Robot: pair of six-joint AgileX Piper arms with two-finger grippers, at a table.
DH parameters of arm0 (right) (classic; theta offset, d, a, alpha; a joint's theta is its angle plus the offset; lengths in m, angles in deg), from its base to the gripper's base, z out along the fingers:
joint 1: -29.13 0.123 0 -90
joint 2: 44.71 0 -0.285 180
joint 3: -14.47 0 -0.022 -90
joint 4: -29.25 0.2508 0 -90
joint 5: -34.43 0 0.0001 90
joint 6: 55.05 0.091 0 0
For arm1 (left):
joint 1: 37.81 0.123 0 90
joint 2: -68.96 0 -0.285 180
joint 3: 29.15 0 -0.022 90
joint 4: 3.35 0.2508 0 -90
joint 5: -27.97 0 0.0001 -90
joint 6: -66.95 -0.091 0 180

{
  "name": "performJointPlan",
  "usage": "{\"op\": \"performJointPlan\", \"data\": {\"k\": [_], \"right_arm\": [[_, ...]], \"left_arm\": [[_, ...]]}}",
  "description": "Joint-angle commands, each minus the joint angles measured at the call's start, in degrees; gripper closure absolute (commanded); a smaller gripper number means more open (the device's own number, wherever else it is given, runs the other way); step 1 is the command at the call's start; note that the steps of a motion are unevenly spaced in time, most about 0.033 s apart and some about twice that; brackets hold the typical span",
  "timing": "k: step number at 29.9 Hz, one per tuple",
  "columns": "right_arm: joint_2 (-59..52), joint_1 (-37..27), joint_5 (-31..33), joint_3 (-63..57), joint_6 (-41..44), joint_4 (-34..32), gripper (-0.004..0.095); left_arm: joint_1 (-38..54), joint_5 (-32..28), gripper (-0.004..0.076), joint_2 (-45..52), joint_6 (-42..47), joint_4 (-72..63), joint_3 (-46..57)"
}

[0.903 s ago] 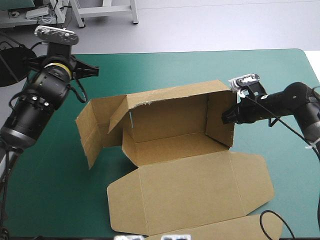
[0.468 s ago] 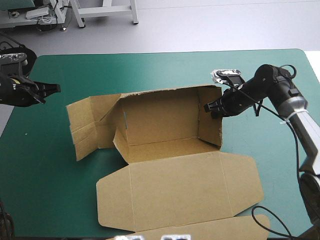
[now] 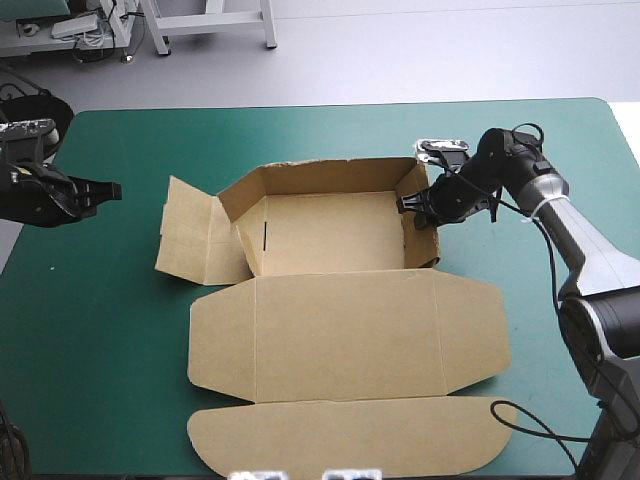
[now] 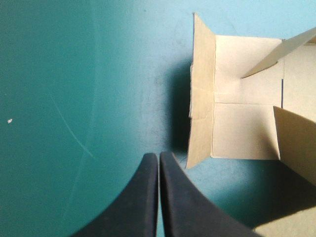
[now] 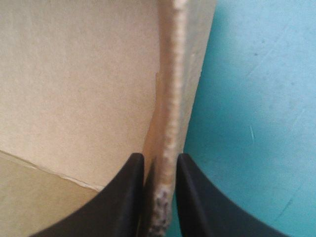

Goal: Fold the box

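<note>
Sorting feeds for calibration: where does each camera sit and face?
High view: above and behind the robot, looking down on the teal-green table cover and brown cardboard box; left gripper and right gripper show.
Left wrist view: above the left wrist, looking along shut black fingers toward the box's spread side flap.
Right wrist view: above the right wrist, fingers opening around the box's right wall.
Shared: high and left wrist views show that flap.

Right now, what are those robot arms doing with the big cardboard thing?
They are folding a brown box. The right gripper is opening its fingers around the box's right end wall, which stands up. The left gripper is shut and empty, over the teal-green cover beside the box's left flap, which is opened outward. The wide lid lies flat.
</note>
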Motion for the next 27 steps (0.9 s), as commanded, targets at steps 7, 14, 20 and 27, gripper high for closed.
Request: {"op": "performJointPlan", "data": {"k": [7,14,20,27], "right_arm": [[-3.3,0.8,10.2,19.9,1.5,-9.7,0.0549],[-5.8,0.8,10.6,31.1,4.2,-7.8,0.0557],[-8.4,0.8,10.6,29.4,7.3,-8.0,0.0557],[-10.0,0.8,10.3,18.6,7.3,-7.7,0.0557]], "left_arm": [[0.1,-0.1,0.0731,2.0,-0.5,-1.6,-1.9],[0.1,-0.2,0.0731,2.0,-0.5,-1.6,-1.9],[0.1,0.4,0.0731,2.0,-0.5,-1.6,-1.9],[0.1,1.9,0.0731,2.0,-0.5,-3.0,-1.9]]}}
